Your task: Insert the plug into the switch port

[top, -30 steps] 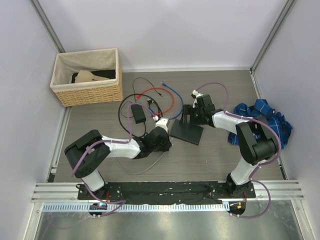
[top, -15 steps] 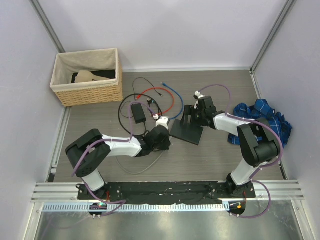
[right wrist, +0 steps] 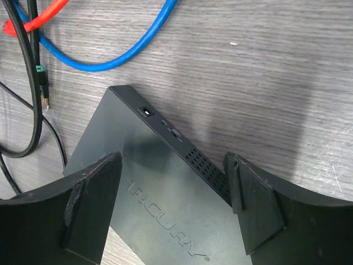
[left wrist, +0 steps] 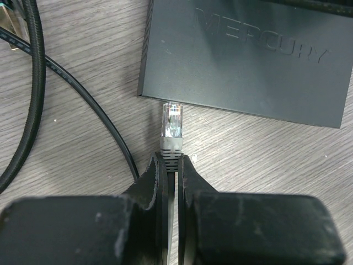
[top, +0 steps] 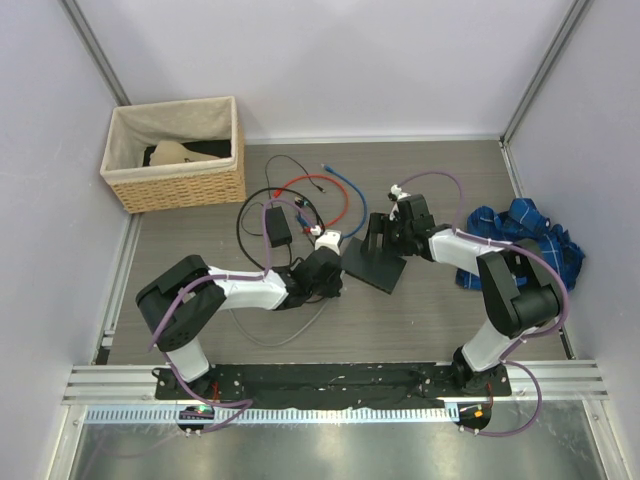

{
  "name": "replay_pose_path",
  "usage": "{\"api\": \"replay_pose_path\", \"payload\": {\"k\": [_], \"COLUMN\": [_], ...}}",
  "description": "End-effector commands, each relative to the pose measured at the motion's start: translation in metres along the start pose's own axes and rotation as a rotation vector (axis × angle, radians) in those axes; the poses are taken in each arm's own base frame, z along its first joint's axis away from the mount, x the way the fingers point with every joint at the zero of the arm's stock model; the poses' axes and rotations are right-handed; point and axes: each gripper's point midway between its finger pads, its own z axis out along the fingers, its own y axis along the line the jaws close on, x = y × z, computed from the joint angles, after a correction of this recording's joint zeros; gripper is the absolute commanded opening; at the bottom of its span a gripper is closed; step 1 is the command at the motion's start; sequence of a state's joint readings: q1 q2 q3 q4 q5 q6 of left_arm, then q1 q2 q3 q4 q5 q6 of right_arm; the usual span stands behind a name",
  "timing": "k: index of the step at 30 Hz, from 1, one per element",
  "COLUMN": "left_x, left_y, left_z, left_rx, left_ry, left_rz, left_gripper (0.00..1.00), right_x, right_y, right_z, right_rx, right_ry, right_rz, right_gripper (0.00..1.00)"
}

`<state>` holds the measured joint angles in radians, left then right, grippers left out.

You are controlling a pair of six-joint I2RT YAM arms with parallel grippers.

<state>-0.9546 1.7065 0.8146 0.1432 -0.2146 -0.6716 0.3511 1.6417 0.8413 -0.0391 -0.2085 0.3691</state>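
Nearest the arms, the left gripper (left wrist: 172,163) is pinched tight on the grey boot behind the plug (left wrist: 171,122), which juts forward, clear and fully visible, with its tip right at the near edge of the switch (left wrist: 248,61). By my reading the task is partway through. The plug has been picked up and brought to the switch, but it is not yet seated, since its whole body shows outside the case. What seems left is lining it up with a port and pushing it home. No port opening shows from the left wrist, so I cannot tell whether the tip sits in front of one. The switch lies on the table (left wrist: 265,160) between the two arms, a flat dark grey box with a plain matte top and faint embossed lettering. Its far side, seen from the right wrist, carries a small socket and a row of vent holes. There the right gripper (right wrist: 172,160) stands wide, its fingers straddling the far end of the switch. I cannot tell whether they press on it. Black cords (left wrist: 33,83) lie to the left, with a blue cable (right wrist: 127,52) and a red cable (right wrist: 33,19) beyond.
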Motion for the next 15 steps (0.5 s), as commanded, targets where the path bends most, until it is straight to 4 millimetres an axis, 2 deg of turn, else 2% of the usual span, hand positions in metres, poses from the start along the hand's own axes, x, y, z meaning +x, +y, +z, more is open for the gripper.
{"api": "replay_pose_path", "payload": {"k": [1, 7, 15], "left_x": [-0.012, -0.011, -0.005], "left_y": [0.01, 0.017, 0.026], "left_z": [0.001, -0.007, -0.011], "left_rx": [-0.049, -0.059, -0.037], "left_ry": [-0.03, -0.023, -0.006], "left_rz": [0.033, 0.066, 0.099], "left_gripper": [0.0, 0.0, 0.0], "right_x": [0.003, -0.005, -0.037], "right_y": [0.007, 0.001, 0.01], "right_z": [-0.011, -0.013, -0.02], "right_rx": [-0.029, 0.011, 0.002], "right_ry": [0.009, -0.018, -0.089], "right_rz": [-0.007, -0.04, -0.127], "right_gripper": [0.83, 0.83, 0.84]}}
